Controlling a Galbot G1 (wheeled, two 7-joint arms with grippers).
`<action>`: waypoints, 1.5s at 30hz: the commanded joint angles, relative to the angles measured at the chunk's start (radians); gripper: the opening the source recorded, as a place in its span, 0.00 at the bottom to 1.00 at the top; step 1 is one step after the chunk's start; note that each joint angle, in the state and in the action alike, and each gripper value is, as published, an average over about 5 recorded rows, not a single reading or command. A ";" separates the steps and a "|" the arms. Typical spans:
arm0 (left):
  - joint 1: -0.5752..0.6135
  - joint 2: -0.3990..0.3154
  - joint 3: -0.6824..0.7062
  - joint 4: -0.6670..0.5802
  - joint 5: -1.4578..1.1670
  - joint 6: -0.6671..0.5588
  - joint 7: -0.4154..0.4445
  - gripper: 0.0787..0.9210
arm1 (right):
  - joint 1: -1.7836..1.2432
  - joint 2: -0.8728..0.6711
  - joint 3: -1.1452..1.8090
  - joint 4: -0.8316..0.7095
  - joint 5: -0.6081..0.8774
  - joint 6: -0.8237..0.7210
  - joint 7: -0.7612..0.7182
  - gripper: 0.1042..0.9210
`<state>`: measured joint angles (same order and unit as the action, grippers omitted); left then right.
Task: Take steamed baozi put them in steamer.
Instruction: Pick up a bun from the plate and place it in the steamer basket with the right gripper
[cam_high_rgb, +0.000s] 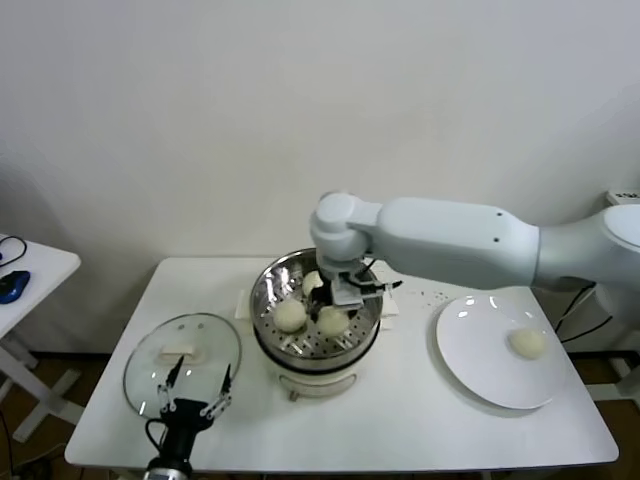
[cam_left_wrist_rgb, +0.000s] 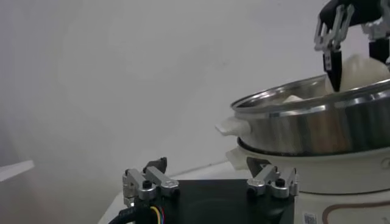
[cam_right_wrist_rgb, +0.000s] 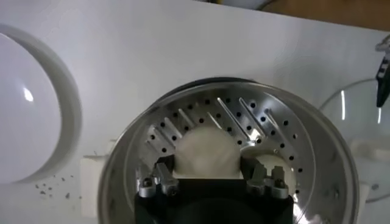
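Observation:
The steamer (cam_high_rgb: 262, 300) stands mid-table; it also shows in the left wrist view (cam_left_wrist_rgb: 304, 128) and the right wrist view (cam_right_wrist_rgb: 244, 112). My right gripper (cam_high_rgb: 337, 303) reaches into it from above, shut on a cream-white baozi (cam_right_wrist_rgb: 206, 152), which sits higher than the rim in the left wrist view (cam_left_wrist_rgb: 359, 70). Two more baozi (cam_high_rgb: 290, 315) (cam_high_rgb: 312, 283) lie on the perforated insert. One baozi (cam_high_rgb: 527, 343) lies on the white plate (cam_high_rgb: 480, 350) at the right. My left gripper (cam_high_rgb: 192, 392) is open and empty at the table's front left.
A round glass lid (cam_high_rgb: 183, 360) with a white handle lies flat at the front left, under my left gripper. A small white side table (cam_high_rgb: 40, 265) stands off to the left.

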<state>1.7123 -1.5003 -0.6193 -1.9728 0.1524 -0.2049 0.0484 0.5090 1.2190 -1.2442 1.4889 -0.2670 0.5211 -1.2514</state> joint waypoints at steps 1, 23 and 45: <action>-0.004 0.000 -0.001 0.002 0.000 0.003 0.001 0.88 | -0.074 0.065 0.010 -0.027 -0.072 0.026 0.005 0.72; -0.010 0.000 -0.001 0.003 0.003 0.007 0.001 0.88 | -0.089 0.055 0.024 -0.016 -0.081 0.028 0.007 0.73; -0.013 -0.001 -0.006 -0.003 0.001 0.007 0.000 0.88 | -0.090 0.026 0.022 0.005 -0.114 0.055 0.021 0.81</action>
<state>1.6985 -1.5008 -0.6244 -1.9721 0.1545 -0.1979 0.0489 0.4199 1.2478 -1.2255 1.4919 -0.3680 0.5640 -1.2379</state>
